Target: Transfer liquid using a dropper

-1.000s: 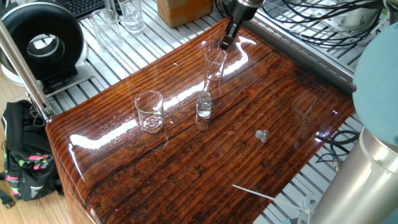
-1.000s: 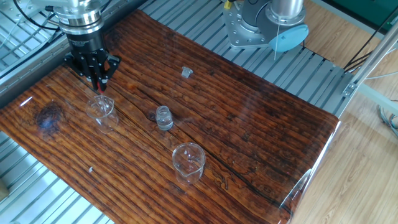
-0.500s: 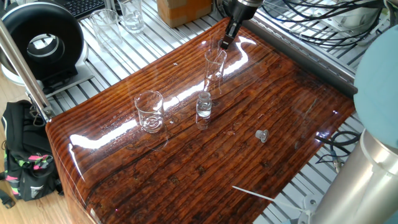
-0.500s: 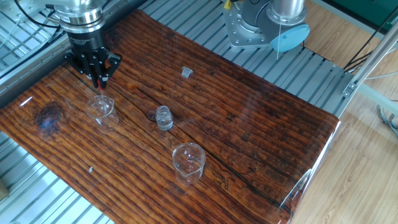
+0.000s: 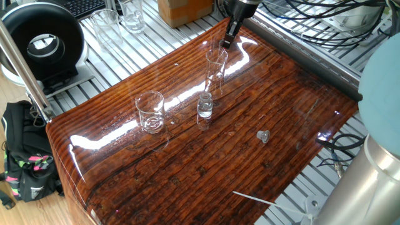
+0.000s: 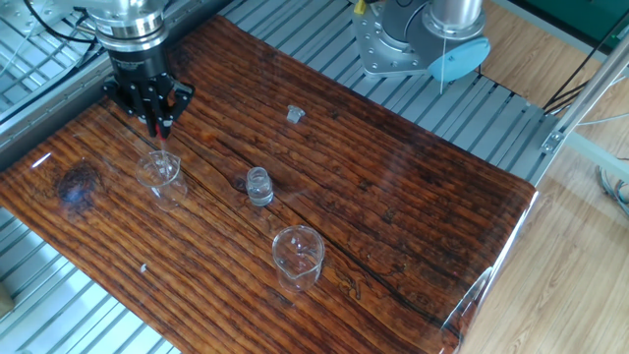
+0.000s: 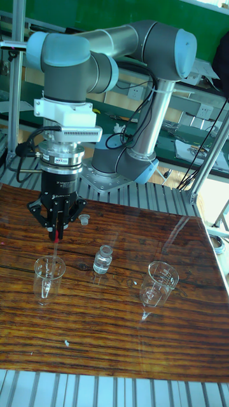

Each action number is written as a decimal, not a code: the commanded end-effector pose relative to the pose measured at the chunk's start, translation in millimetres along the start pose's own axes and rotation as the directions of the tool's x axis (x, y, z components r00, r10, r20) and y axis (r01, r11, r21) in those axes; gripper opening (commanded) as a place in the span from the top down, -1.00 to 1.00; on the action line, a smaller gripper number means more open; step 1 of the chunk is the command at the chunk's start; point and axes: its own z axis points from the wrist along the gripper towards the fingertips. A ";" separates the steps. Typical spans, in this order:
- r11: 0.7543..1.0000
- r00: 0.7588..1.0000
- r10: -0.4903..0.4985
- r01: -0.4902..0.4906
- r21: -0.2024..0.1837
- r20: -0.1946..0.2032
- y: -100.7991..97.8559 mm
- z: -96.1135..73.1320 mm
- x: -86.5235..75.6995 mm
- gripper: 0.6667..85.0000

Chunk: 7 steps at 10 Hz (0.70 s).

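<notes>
My gripper [image 7: 58, 233] hangs over the glass beaker [image 7: 49, 276] at the table's far side, shut on the dropper [image 7: 58, 239] by its small red bulb. The thin clear tube points straight down towards the beaker's mouth. In the other fixed view the gripper [image 6: 157, 125] sits just above the beaker [image 6: 159, 173], with the dropper's red bulb [image 6: 160, 131] showing between the fingers. In one fixed view the gripper [image 5: 225, 44] is above the beaker [image 5: 215, 69]. The liquid is too faint to make out through the glass.
A small clear vial [image 6: 258, 186] stands mid-table, with a glass beaker [image 6: 297, 258] beyond it towards the near edge. A small loose cap [image 6: 294, 115] lies apart on the wood. The robot base [image 6: 425, 44] is bolted beside the table.
The gripper has risen very slightly with the dropper still in it; the glassware has not moved.
</notes>
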 end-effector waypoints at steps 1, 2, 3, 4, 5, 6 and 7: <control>1.000 1.000 0.007 -0.007 0.024 -0.011 -0.3 -4.6 -5.0 0.55; 1.000 1.000 0.012 -0.012 0.028 -0.019 0.5 -5.2 -5.7 0.55; 0.999 0.999 0.019 -0.018 0.036 -0.026 0.1 -5.6 -6.1 0.57; 0.999 0.999 0.020 -0.019 0.044 -0.031 -1.9 -5.0 -6.3 0.58; 0.999 0.999 0.022 -0.020 0.044 -0.031 -2.3 -4.3 -7.0 0.60; 0.999 0.999 0.021 -0.020 0.046 -0.032 -3.1 -3.8 -7.7 0.60; 0.999 0.999 0.021 -0.019 0.050 -0.034 -3.5 -3.2 -9.5 0.60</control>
